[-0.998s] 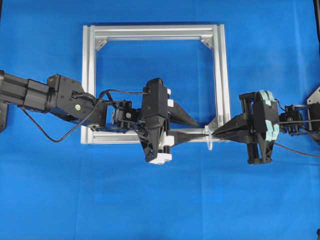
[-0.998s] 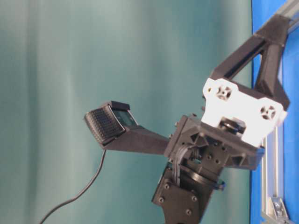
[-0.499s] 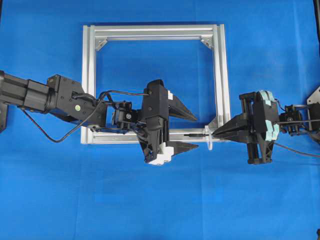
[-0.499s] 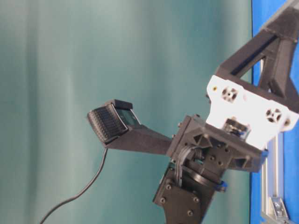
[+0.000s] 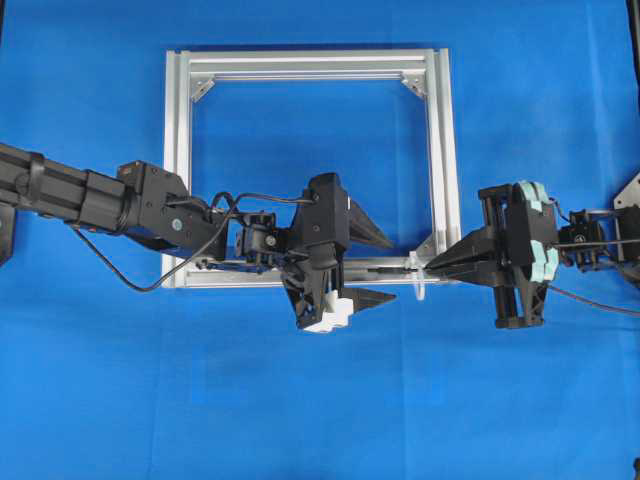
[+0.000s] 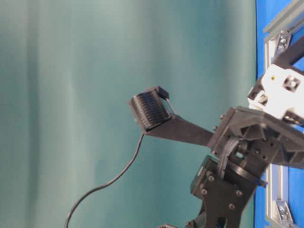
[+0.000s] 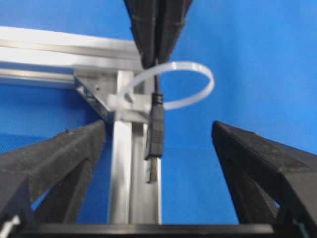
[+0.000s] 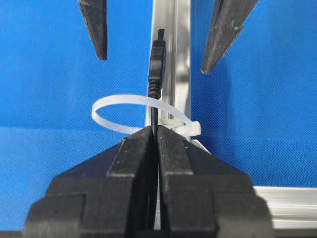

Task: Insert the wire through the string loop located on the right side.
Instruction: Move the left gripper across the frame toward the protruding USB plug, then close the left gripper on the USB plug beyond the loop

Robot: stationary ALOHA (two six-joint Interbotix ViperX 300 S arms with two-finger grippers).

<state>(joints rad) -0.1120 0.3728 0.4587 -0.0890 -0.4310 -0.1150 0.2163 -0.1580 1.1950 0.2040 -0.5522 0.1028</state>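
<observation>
A blue table (image 5: 320, 400) fills the overhead view. On it lies a square silver frame (image 5: 177, 160), set toward twelve o'clock of the picture's centre.

The left arm (image 5: 90, 195) reaches in from nine o'clock along the frame's lower bar. Its left gripper (image 5: 393, 268) has the two fingers (image 5: 370, 228) spread wide apart, one on each side of that bar, holding nothing; in the left wrist view both dark fingers flank the plug without touching it.

The right gripper (image 5: 430, 268) comes in from three o'clock, its fingertips pressed together and clamped on the wire (image 8: 157, 62) just at the three o'clock side of the loop. In the right wrist view the black cable runs out from between the closed tips.

The wire lies along the frame's lower bar near its right corner, passing through the string loop (image 8: 129, 111). Its plug end points toward the open left gripper, with the silvery tip (image 7: 152, 171) showing in the left wrist view.

The string loop, a whitish translucent ring, is fixed at the frame's lower right corner and encircles the cable just behind the plug.
</observation>
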